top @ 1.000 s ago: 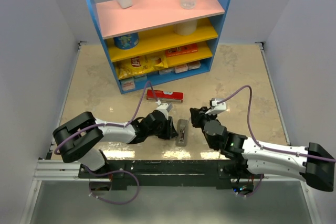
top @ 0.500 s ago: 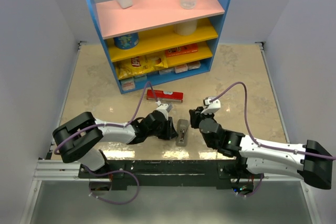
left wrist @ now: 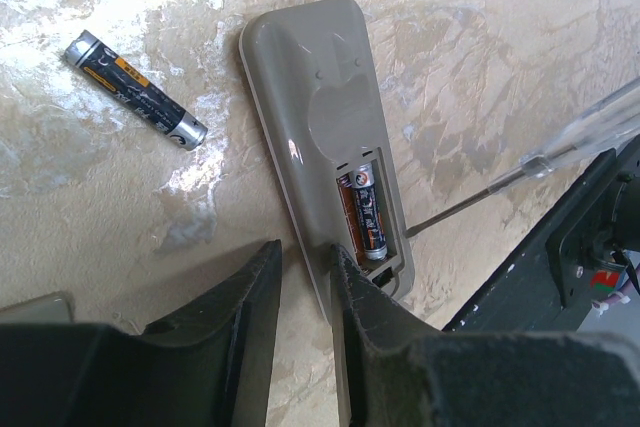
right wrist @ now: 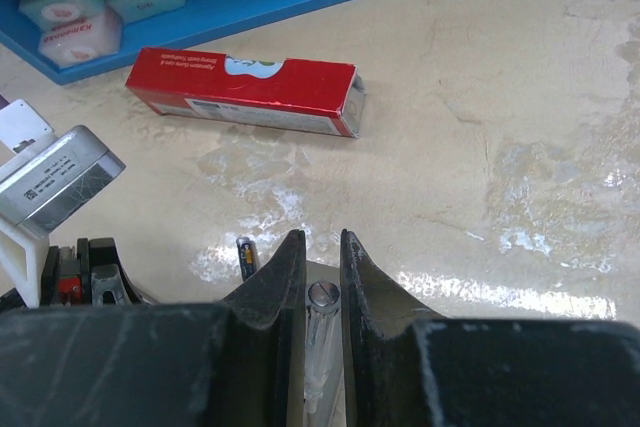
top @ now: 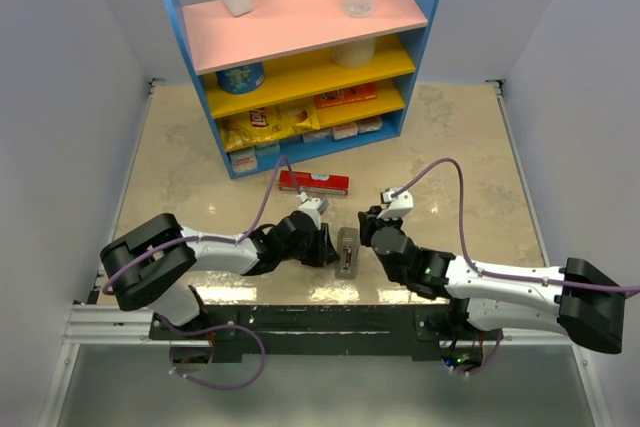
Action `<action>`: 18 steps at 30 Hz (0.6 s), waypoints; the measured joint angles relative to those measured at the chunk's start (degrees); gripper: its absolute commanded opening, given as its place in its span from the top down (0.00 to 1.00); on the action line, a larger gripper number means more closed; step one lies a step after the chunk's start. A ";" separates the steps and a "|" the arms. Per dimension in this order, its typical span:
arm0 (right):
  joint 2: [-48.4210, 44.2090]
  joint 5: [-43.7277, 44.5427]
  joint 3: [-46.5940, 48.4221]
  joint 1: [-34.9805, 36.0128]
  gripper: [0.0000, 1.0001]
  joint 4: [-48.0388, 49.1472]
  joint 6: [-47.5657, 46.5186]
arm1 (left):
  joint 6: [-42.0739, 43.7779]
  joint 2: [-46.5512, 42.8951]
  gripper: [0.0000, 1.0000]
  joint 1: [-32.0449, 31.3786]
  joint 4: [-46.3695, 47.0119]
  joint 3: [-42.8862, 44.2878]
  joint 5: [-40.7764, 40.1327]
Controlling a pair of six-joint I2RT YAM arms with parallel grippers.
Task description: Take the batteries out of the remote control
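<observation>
The remote control (left wrist: 320, 107) lies back up on the table (left wrist: 520, 47), its battery bay open with one battery (left wrist: 368, 215) inside. A second battery (left wrist: 135, 90) lies loose to its left, also seen as battery (right wrist: 244, 255). My left gripper (left wrist: 306, 252) is part open at the remote's near long edge; in the top view the gripper (top: 326, 245) is beside the remote (top: 347, 251). My right gripper (right wrist: 322, 239) is shut on a clear-handled screwdriver (right wrist: 323, 297). The screwdriver's shaft (left wrist: 460, 202) touches the bay's right rim.
A flat red box (top: 313, 182) lies just behind the remote, also seen as the red box (right wrist: 245, 92). A blue shelf unit (top: 300, 57) with snacks and bottles stands at the back. The table's near edge has a black rail (top: 320, 322).
My right arm has moved left towards the remote, carrying the screwdriver. The left arm and the remote have stayed put.
</observation>
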 measured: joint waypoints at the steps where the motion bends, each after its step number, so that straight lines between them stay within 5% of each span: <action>1: 0.24 0.07 -0.13 0.00 1.00 0.52 0.02 | 0.00 0.00 0.69 0.00 0.00 0.00 0.00; 18: -1.79 0.11 0.02 0.02 1.00 -0.07 0.02 | -0.17 0.00 0.69 -0.04 0.83 -0.52 0.00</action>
